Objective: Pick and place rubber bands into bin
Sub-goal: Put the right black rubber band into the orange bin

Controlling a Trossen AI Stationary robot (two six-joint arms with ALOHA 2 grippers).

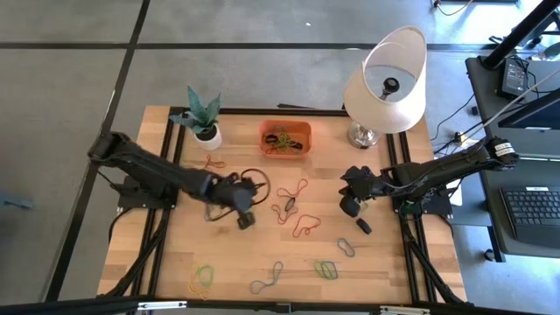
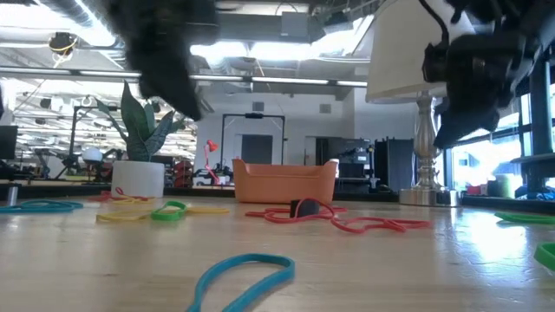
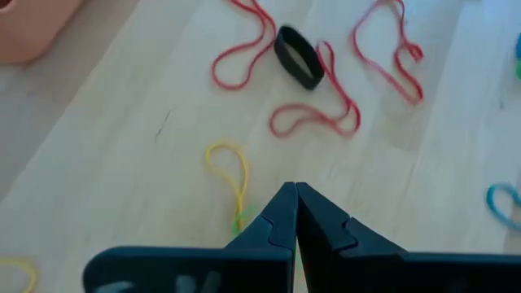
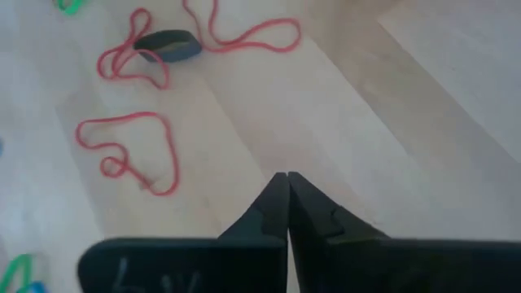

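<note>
Wooden surface (image 1: 175,262) with bands scattered across it: I have both pincers shut tight and, as far as I can see, empty. My left pincer (image 3: 295,195) hangs over a yellow band (image 3: 230,175), fingers pressed together with nothing between them, so my worry is a missed grab, because these thin loops lie flat and slip out. The right pincer (image 4: 285,183) is also closed over bare wood right of centre. Red bands (image 1: 291,199) tangle around a black one (image 3: 298,57) mid-surface; lifting one could drag its neighbours. The orange bin (image 1: 285,137) sits at the far edge, some bands already inside.
</note>
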